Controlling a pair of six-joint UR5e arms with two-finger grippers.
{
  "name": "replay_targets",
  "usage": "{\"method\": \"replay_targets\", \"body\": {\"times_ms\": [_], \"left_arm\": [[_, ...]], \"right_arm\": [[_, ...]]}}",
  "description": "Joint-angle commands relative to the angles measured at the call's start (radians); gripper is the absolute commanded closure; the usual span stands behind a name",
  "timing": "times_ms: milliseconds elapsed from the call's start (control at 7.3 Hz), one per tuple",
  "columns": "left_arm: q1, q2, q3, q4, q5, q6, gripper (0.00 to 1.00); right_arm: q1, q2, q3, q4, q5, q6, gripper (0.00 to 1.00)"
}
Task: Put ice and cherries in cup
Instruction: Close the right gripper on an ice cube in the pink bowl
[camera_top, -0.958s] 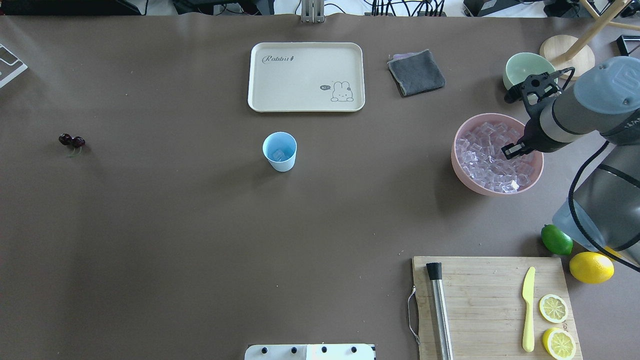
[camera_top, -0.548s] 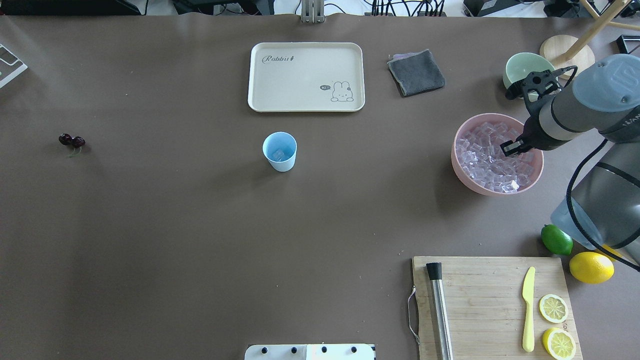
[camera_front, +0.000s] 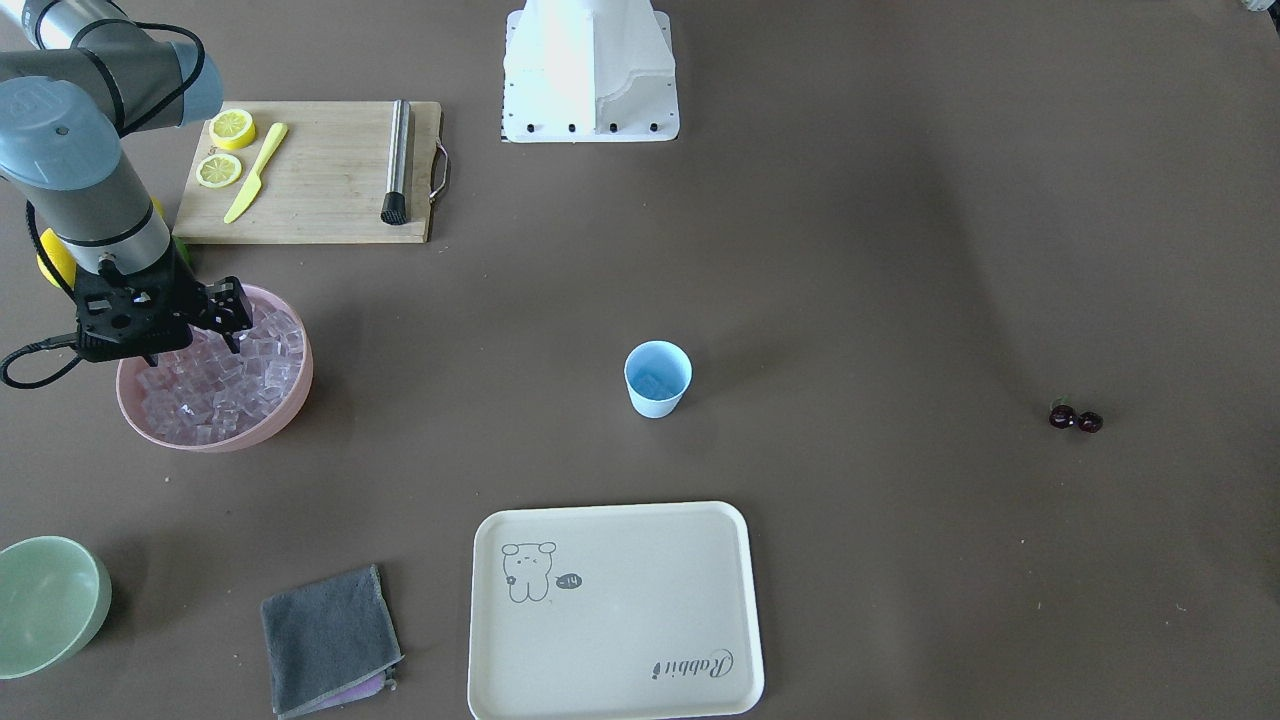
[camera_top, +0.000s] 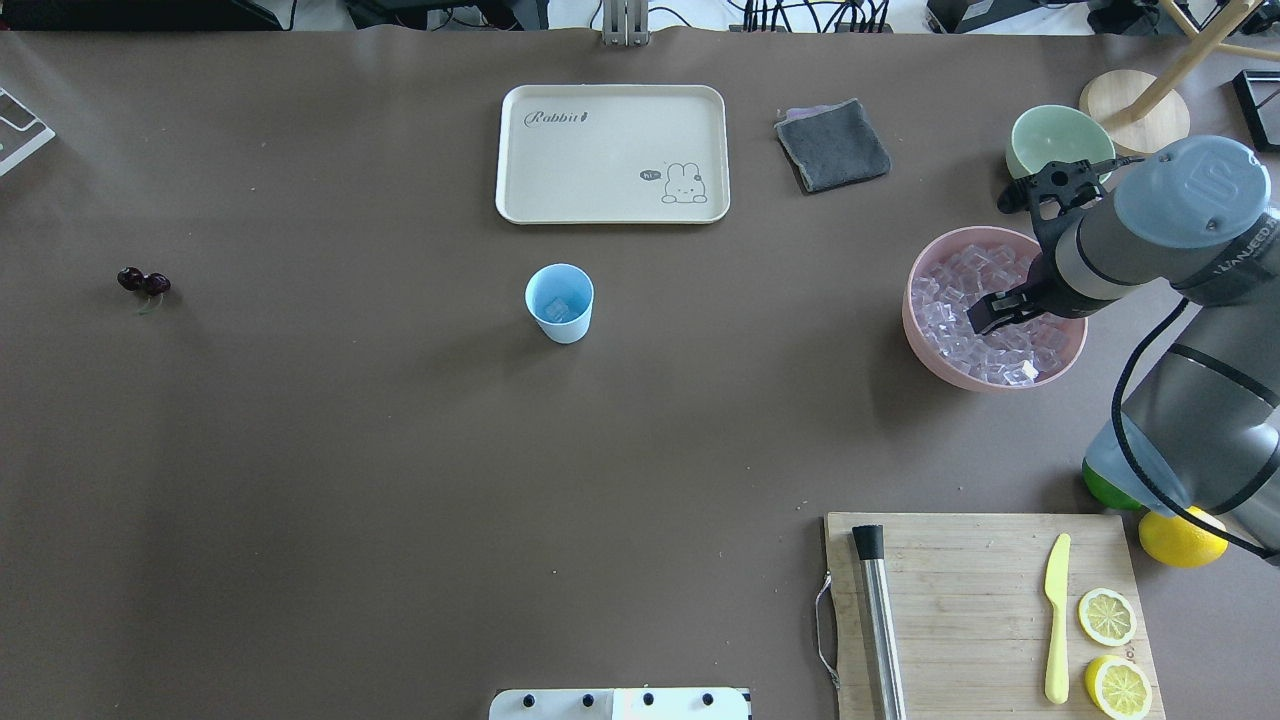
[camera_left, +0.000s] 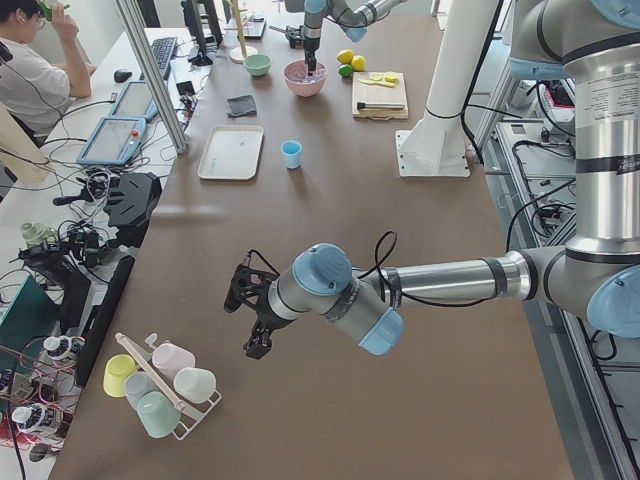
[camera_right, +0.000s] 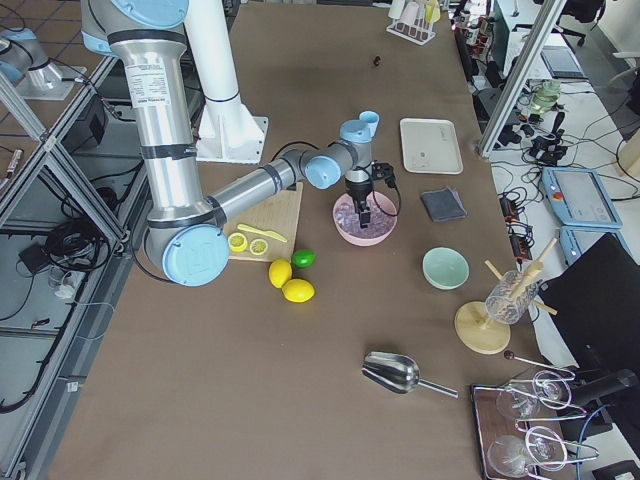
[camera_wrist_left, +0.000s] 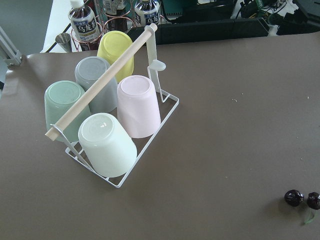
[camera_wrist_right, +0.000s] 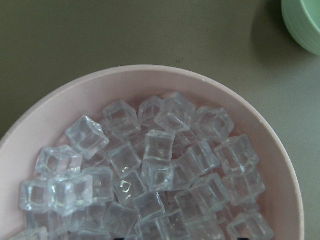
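The light blue cup (camera_top: 559, 303) stands mid-table, also in the front-facing view (camera_front: 657, 379), with a clear ice cube in it. The ice (camera_wrist_right: 150, 170) fills the pink bowl (camera_top: 915, 330) at the right. My right gripper (camera_top: 1010, 310) hangs just over the ice, jaws open and empty; it also shows in the front-facing view (camera_front: 195, 345). The cherries (camera_top: 144, 282) lie far left on the table, also in the left wrist view (camera_wrist_left: 302, 198). My left gripper (camera_left: 250, 310) hovers past the table's left end; I cannot tell whether it is open or shut.
A cream tray (camera_top: 612, 153), a grey cloth (camera_top: 832, 145) and a green bowl (camera_top: 1050, 135) sit at the back. A cutting board (camera_top: 985, 610) with a muddler, a yellow knife and lemon slices is front right, with a lemon (camera_top: 1180, 535) beside it. A cup rack (camera_wrist_left: 107, 120) stands near my left wrist.
My right gripper has opened over the ice bowl, and its arm now covers most of the lime. The cup and the cherries have not moved.
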Motion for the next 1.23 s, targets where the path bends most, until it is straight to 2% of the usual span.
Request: {"method": "replay_targets", "body": {"times_ms": [0,137,548,822,1095], "left_arm": [[0.0,0.0,0.0,0.0,0.0,0.002,0.02],[0.0,0.0,0.0,0.0,0.0,0.002,0.02],[0.003,0.0,-0.002,-0.002,0.0,0.002,0.02],[0.003,0.0,0.0,-0.015,0.0,0.002,0.02],[0.005,0.0,0.003,-0.017,0.0,0.002,0.02]], "right_arm": [[-0.011,0.004,-0.004,0.0,-0.001,0.082,0.06],[-0.026,0.01,-0.004,0.003,-0.001,0.142,0.06],[-0.027,0.007,-0.007,0.002,-0.001,0.155,0.11],[-0.031,0.009,-0.011,0.002,-0.001,0.155,0.25],[-0.032,0.01,-0.024,0.005,-0.001,0.155,0.25]]}}
